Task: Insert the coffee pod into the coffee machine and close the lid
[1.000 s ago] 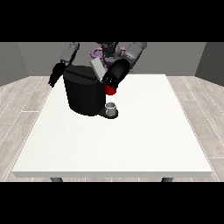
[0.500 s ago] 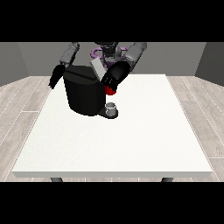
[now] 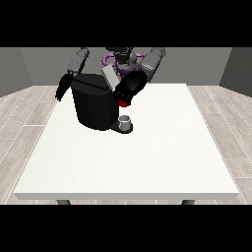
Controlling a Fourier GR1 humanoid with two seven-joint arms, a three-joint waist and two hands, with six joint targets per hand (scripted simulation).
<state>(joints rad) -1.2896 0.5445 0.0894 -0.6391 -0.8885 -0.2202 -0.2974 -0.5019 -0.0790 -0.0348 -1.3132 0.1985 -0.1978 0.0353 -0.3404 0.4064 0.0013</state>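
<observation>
The black coffee machine [image 3: 94, 106] stands on the white table [image 3: 133, 162] at the back left. Its grey lid [image 3: 109, 78] is tilted up. The hand at the view's right [image 3: 130, 87] hovers at the machine's upper front corner, just right of the lid. A red thing at the machine [image 3: 123, 102] shows right under that hand. A small grey thing [image 3: 125, 120] sits on the machine's base at the front. The hand at the view's left [image 3: 62, 91] hangs beside the machine's left side with straight fingers and holds nothing.
The robot's torso [image 3: 120, 59] stands behind the machine. The table stretches wide and white in front of the machine and to its right, with its front edge [image 3: 128, 196] near the camera. A wooden floor surrounds it.
The hand at the view's right has tipped slightly downward at the machine's top. The other hand and the machine look the same.
</observation>
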